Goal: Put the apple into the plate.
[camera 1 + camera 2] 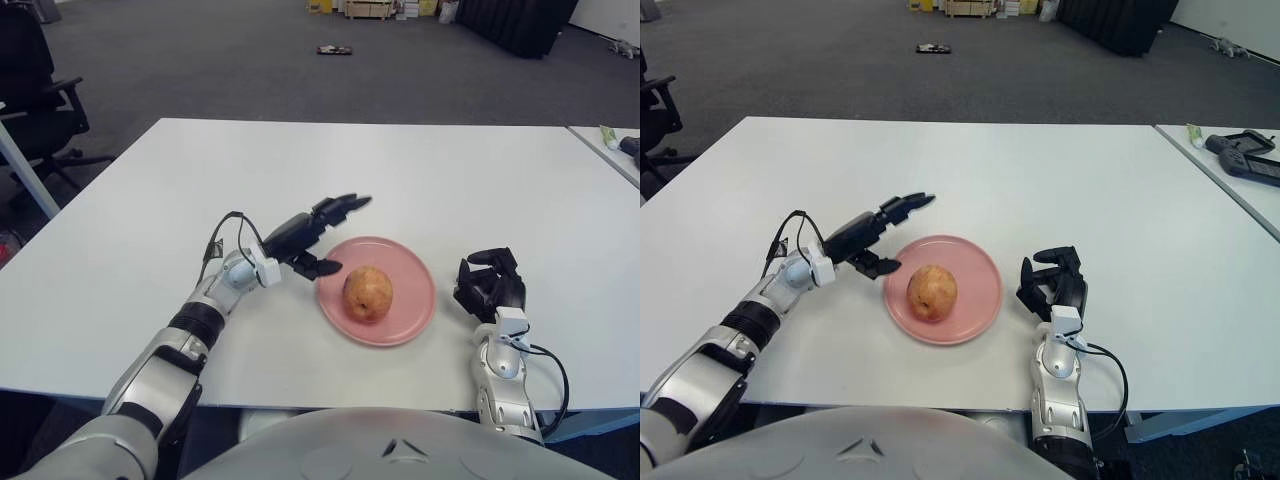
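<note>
The white table [420, 170] carries everything here. On it, near the front edge, sits the pink plate [412, 310], and the apple [367, 293] lies inside it, a little left of centre, so by the look of things the task is done.

The left hand [312, 228] is just beside the plate's left rim, raised off the table, fingers spread and straight, holding nothing, clear of the apple. The right hand [488, 283] shows to the right of the plate, fingers curled in with nothing between them.

The apple is likely firm, fairly light and smooth-skinned, so it could slip from hard fingers and roll on the shallow plate. If it needs moving again, I would take it around its widest middle, fingers on opposite sides, with modest pressure to avoid bruising
</note>
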You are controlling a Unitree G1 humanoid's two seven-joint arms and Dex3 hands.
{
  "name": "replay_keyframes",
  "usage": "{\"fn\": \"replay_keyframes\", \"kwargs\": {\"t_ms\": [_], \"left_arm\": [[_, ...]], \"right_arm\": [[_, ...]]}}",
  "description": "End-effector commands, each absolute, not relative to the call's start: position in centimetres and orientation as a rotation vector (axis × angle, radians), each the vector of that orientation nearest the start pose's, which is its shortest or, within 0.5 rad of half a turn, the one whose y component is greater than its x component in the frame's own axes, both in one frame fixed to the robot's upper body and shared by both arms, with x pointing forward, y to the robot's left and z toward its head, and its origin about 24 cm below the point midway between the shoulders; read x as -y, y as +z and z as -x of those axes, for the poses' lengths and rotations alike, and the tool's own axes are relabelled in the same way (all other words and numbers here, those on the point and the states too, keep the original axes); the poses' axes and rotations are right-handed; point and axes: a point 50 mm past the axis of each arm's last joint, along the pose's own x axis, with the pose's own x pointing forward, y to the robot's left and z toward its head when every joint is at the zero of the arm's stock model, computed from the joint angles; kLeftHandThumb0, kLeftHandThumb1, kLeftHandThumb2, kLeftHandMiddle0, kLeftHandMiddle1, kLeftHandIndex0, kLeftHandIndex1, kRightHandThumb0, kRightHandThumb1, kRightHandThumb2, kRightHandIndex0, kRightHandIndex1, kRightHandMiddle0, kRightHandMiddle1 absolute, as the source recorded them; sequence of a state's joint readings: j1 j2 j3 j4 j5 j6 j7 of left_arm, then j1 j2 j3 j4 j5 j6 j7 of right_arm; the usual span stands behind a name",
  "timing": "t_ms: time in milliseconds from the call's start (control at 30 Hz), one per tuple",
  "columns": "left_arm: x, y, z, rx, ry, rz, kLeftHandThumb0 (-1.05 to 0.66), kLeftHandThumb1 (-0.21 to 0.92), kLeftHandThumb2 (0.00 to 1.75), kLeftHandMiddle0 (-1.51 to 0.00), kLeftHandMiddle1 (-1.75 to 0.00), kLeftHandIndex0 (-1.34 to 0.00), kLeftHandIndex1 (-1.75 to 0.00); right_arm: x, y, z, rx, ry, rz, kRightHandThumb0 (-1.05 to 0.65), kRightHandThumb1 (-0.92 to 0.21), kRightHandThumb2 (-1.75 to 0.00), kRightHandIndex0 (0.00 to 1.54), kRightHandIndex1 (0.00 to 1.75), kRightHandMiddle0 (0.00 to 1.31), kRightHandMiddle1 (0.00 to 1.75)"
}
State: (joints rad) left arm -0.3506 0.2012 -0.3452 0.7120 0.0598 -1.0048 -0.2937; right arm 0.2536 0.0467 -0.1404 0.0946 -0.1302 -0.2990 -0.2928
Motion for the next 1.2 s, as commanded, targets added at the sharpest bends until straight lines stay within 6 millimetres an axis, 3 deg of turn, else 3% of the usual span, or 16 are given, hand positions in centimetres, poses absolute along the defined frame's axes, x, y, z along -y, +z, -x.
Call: {"fn": "replay_keyframes", "kwargs": {"t_ms": [0,133,267,367,433,600,800,967,1067,1167], "left_arm": [[-10.1,5.4,-27.5,0.522,-0.656,-0.198,-1.03,0.92,0.63,0.00,-0.45,0.00,-0.38],[-10.7,6.1,-27.5,0.466,-0.510,0.084,-0.94,0.92,0.77,0.00,-0.66,0.00,-0.39],[-11.3,5.8,-27.4,0.415,-0.434,0.208,-0.88,0.92,0.77,-0.04,-0.76,0.00,-0.59],[-12.8,4.7,-27.2,0.348,-0.319,0.243,-0.81,0.92,0.76,-0.10,-0.86,0.00,-0.86],[-13.5,4.1,-27.0,0.320,-0.264,0.240,-0.77,0.92,0.81,-0.16,-0.99,0.00,-1.20],[-14.4,2.3,-26.9,0.250,-0.139,0.228,-0.69,0.90,0.89,-0.24,-1.18,-0.05,-1.49],[-14.3,1.2,-27.0,0.204,-0.038,0.209,-0.62,0.91,0.94,-0.35,-1.40,-0.14,-1.69],[-14.2,0.6,-27.0,0.189,0.007,0.195,-0.59,0.92,0.94,-0.43,-1.53,-0.26,-1.74],[-14.2,0.5,-27.0,0.195,0.018,0.196,-0.45,0.79,0.84,-0.51,-1.55,-0.30,-1.74],[-14.1,0.3,-26.8,0.193,0.031,0.175,-0.41,0.72,0.85,-0.56,-1.60,-0.33,-1.75]], "right_arm": [[20.0,-0.2,-18.8,-0.004,-0.453,0.117,-0.38,-0.68,-0.85,0.60,1.51,0.34,1.75],[20.0,-0.1,-18.9,0.006,-0.439,0.104,-0.38,-0.67,-0.87,0.62,1.53,0.35,1.75],[20.0,-0.2,-18.9,0.002,-0.432,0.107,-0.39,-0.66,-0.89,0.63,1.54,0.36,1.75],[20.0,-0.3,-18.9,-0.001,-0.426,0.109,-0.39,-0.64,-0.91,0.64,1.56,0.37,1.75],[20.1,-0.3,-18.9,-0.001,-0.423,0.110,-0.39,-0.64,-0.91,0.63,1.56,0.37,1.75],[20.0,-0.4,-18.9,-0.006,-0.423,0.113,-0.39,-0.65,-0.90,0.62,1.55,0.36,1.75],[19.9,-0.4,-19.0,-0.010,-0.427,0.114,-0.39,-0.66,-0.88,0.62,1.51,0.35,1.75],[19.9,-0.3,-19.1,-0.006,-0.430,0.108,-0.39,-0.66,-0.88,0.62,1.50,0.35,1.75],[19.8,-0.3,-19.2,-0.004,-0.430,0.100,-0.39,-0.66,-0.88,0.62,1.49,0.35,1.75],[19.8,-0.3,-19.3,-0.003,-0.427,0.095,-0.39,-0.65,-0.90,0.63,1.49,0.36,1.75]]}}
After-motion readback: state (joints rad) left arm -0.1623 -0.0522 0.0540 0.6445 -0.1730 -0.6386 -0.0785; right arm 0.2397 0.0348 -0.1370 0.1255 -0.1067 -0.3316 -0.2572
